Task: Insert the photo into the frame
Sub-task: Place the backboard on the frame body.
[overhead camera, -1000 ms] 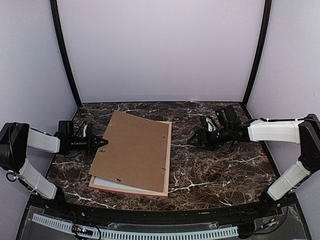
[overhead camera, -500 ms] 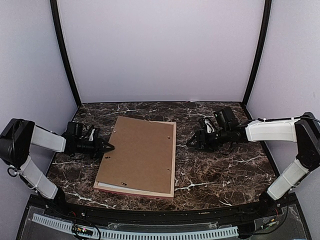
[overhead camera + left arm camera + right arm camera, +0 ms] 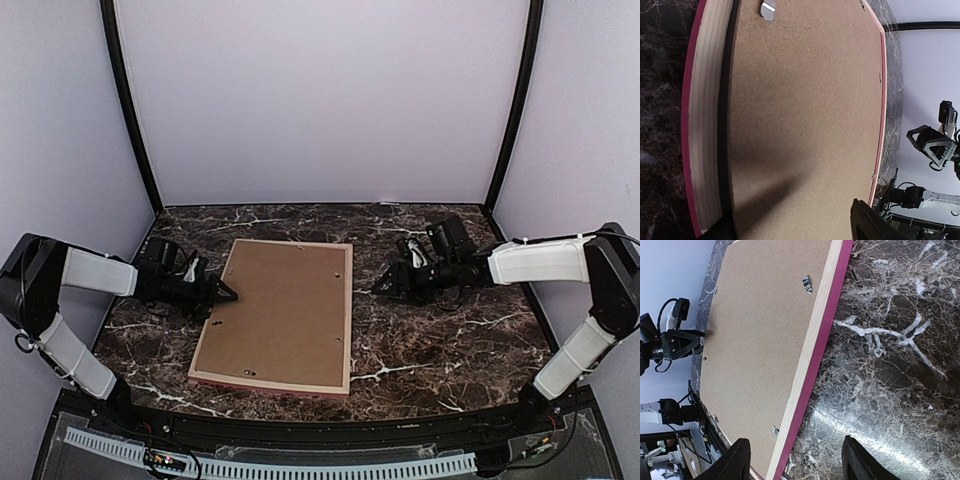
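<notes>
The frame (image 3: pixel 812 355) lies face down in the middle, the brown backing board (image 3: pixel 280 310) sitting inside it. The photo does not show; it is likely under the board, but I cannot tell. The left gripper (image 3: pixel 228 294) is at the frame's left side, fingers spread apart. The right gripper (image 3: pixel 383 288) hangs near the right side, fingers spread too, holding nothing. A push from the left could slide the frame, because the dark marble table (image 3: pixel 450 340) looks shiny and slick. A bump could also pop the board out. Pale purple walls (image 3: pixel 320 100) and black poles (image 3: pixel 129 100) stand around.
</notes>
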Controlling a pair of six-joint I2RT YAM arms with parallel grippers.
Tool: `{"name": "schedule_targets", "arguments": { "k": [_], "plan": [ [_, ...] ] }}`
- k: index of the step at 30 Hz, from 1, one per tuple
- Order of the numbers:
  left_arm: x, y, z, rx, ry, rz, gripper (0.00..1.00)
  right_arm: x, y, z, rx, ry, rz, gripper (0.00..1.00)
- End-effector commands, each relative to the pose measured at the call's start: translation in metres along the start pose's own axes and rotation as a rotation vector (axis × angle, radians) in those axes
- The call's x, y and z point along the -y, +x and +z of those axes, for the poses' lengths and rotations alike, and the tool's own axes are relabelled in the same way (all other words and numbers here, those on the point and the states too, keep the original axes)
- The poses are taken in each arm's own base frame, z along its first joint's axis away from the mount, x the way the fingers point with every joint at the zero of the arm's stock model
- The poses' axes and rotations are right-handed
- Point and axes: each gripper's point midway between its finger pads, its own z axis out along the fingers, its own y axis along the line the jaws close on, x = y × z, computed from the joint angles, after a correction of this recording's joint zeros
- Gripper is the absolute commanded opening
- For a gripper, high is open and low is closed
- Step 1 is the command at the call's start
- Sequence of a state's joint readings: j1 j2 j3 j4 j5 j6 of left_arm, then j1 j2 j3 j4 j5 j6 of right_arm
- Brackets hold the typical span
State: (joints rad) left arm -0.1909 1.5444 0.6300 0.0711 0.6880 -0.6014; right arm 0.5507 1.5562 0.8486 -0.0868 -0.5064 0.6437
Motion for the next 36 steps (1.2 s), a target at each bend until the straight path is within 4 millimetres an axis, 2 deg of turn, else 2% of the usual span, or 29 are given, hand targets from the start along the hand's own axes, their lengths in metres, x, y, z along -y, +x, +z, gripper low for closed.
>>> {"name": "schedule_targets", "arguments": {
  "k": [1,11,21,28,36],
  "plan": [
    [-0.002,0.001,-0.003,-0.009,-0.073,0.041,0.75,0.002,0.001,0.005,0.003,-0.024,0.006,0.64],
    [0.004,0.003,0.002,-0.061,-0.17,0.123,0.79,0.007,0.005,0.008,-0.002,-0.022,0.017,0.63],
    [0.001,0.002,-0.005,-0.096,-0.295,0.153,0.83,0.009,0.009,0.01,-0.012,-0.02,0.021,0.63],
    [0.004,-0.002,-0.008,-0.095,-0.315,0.172,0.85,0.012,0.011,0.012,-0.018,-0.016,0.028,0.63],
    [0.01,-0.001,-0.003,-0.126,-0.316,0.203,0.85,0.014,0.014,0.013,-0.026,-0.011,0.033,0.63]
  ]
}}
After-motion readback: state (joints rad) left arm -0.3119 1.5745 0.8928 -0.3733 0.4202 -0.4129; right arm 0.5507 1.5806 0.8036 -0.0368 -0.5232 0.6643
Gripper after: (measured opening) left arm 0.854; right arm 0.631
